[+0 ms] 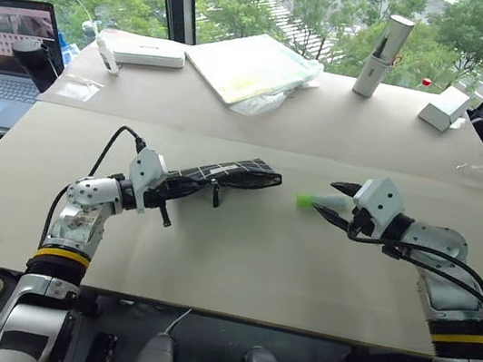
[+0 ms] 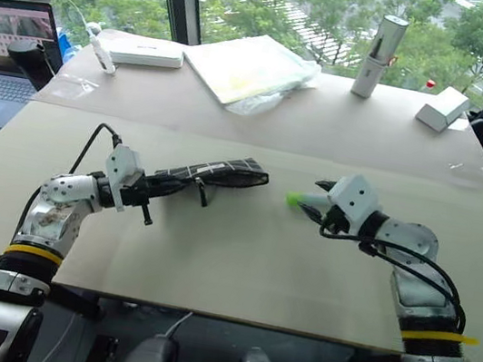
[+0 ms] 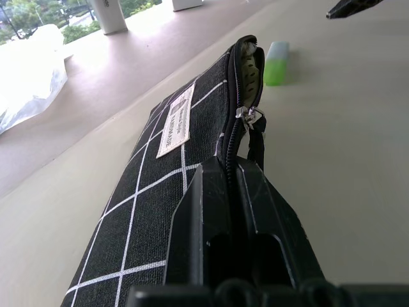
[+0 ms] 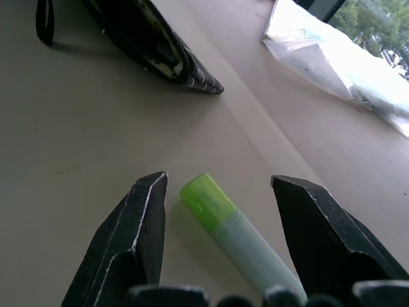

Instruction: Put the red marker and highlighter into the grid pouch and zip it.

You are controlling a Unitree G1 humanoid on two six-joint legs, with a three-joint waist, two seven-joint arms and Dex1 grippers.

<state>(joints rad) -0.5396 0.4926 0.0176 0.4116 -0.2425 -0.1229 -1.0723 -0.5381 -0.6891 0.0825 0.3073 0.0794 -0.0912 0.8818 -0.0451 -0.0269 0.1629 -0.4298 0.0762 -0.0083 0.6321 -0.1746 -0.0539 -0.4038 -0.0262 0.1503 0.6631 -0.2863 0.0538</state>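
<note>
My left gripper (image 1: 162, 194) is shut on one end of the grid pouch (image 1: 224, 174), black with white lines, and holds it up on its edge. In the left wrist view the pouch (image 3: 147, 192) shows its white label, its zipper pull (image 3: 250, 118) and a gaping mouth at the far end. The highlighter (image 1: 312, 200), pale with a bright green end, lies on the table just beyond that end. My right gripper (image 4: 218, 180) is open, with one finger on each side of the highlighter (image 4: 236, 230) and not touching it. The red marker is hidden.
A laptop stands off the table, beside its left edge. At the back of the table stand a flat white box (image 1: 147, 51), a plastic-wrapped flat pack (image 1: 250, 68), a silver cylinder (image 1: 383, 43) and a small white box (image 1: 444, 107). A seam crosses the table (image 1: 238, 263) behind the pouch.
</note>
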